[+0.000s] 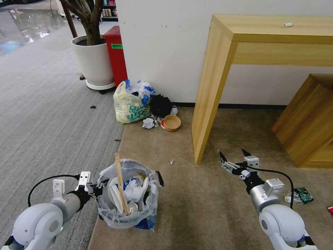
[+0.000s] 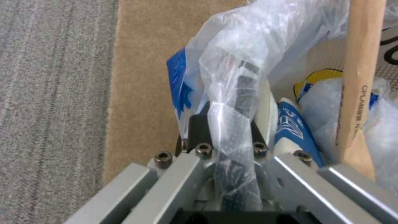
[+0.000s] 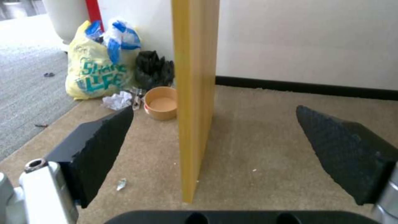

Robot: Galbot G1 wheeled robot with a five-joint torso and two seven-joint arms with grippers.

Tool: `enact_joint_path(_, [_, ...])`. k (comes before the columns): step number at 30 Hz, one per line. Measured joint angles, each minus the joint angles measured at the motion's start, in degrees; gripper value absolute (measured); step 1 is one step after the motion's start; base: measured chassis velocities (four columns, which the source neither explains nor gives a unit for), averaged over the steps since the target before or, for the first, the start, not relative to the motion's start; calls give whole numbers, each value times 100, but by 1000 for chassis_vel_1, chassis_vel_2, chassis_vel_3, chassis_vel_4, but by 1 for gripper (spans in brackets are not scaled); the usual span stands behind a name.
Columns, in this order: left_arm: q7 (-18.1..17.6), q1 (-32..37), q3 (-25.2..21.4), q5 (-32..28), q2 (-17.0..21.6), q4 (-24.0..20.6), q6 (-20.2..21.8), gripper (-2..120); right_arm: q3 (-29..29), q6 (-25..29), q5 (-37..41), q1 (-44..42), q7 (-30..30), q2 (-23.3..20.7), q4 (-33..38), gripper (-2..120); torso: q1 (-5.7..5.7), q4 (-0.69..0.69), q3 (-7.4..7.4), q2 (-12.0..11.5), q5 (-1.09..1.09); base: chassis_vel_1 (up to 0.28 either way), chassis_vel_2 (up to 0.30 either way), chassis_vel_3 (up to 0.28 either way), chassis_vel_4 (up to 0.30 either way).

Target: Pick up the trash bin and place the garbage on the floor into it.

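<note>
- Even, bright indoor light falls across the floor (image 1: 208,194), with soft, faint shadows.
- Glare shines on the glossy flooring (image 1: 24,27) far off at upper left.
- The head view bows straight edges outward near its borders.
- The left wrist view's close plastic is blurred.

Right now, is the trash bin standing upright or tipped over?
Upright. The trash bin has its mouth facing up, with a wooden stick and litter inside, while the left tool grips its bag-covered rim.

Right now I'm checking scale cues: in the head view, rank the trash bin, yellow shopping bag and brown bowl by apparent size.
1. trash bin, though it sits nearest the camera
2. yellow shopping bag
3. brown bowl
</note>
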Motion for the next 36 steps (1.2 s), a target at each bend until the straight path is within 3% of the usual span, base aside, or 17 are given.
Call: enact_joint_path(36, [-14, 146, -20, 106, -90, -147, 0, 0, 9, 160, -28, -91, -25, -2, -89, 100, 1, -1, 1, -1, -3, -188, -193, 188, 186])
